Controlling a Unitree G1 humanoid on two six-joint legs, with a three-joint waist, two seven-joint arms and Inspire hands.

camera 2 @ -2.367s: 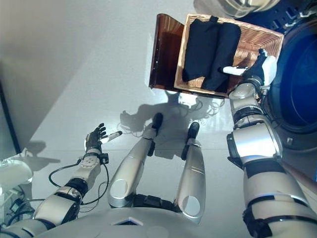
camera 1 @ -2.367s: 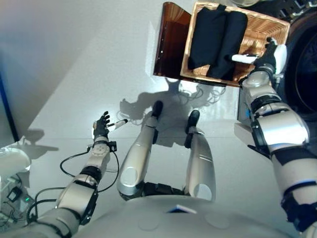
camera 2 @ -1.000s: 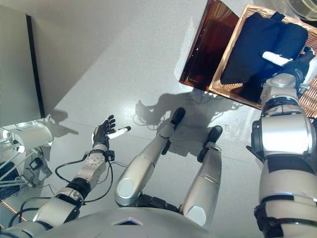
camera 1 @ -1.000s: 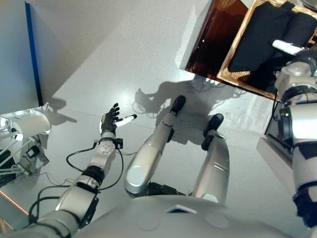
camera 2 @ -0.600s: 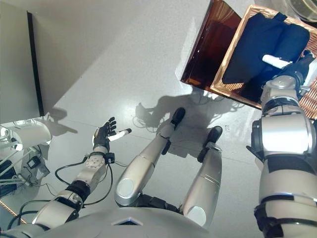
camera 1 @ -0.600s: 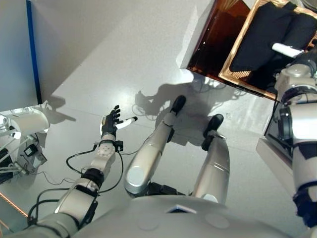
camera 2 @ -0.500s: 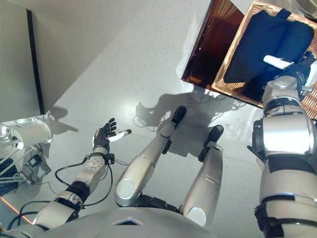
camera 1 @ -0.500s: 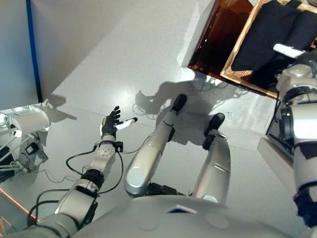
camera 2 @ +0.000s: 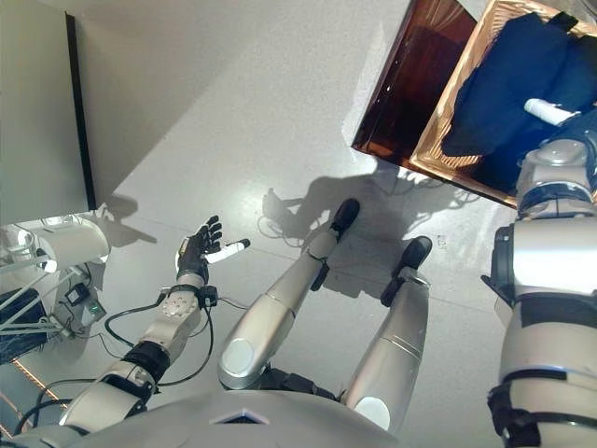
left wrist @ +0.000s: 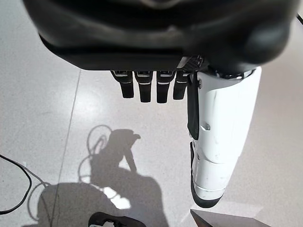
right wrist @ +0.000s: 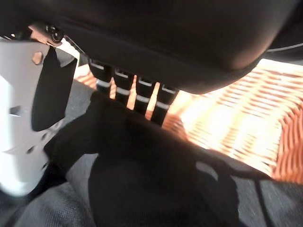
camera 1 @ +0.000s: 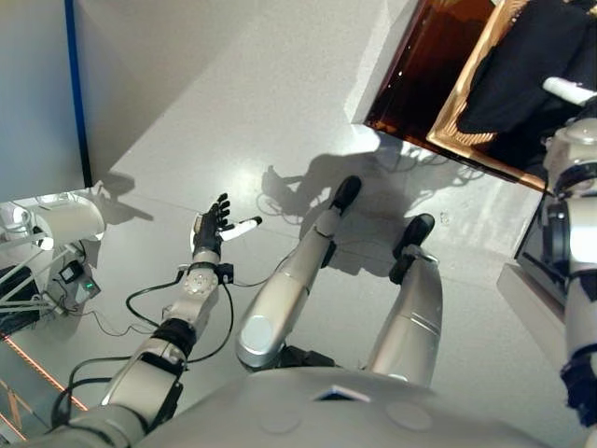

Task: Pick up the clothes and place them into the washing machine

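Dark clothes (camera 1: 522,65) lie in the shallow wicker basket (camera 2: 438,154), which rests on the low dark brown box (camera 1: 420,75) at the upper right. My right hand (camera 2: 548,111) is in the basket over the clothes, its white-covered thumb held out to the side. In the right wrist view the hand (right wrist: 165,33) has straight fingers (right wrist: 142,94) that touch the dark cloth (right wrist: 156,189), with the wicker bottom (right wrist: 236,123) beyond. My left hand (camera 1: 209,233) hangs open and empty above the floor at the lower left; it also shows in the left wrist view (left wrist: 156,28).
A grey panel with a blue edge (camera 1: 77,93) stands at the left. White equipment with cables (camera 1: 56,224) sits on the floor at the lower left. Pale grey floor (camera 1: 233,112) lies between it and the brown box.
The whole picture has shifted, so the camera moved; the basket now sits further toward the upper right corner. My right hand stays on the clothes. My left hand has moved slightly.
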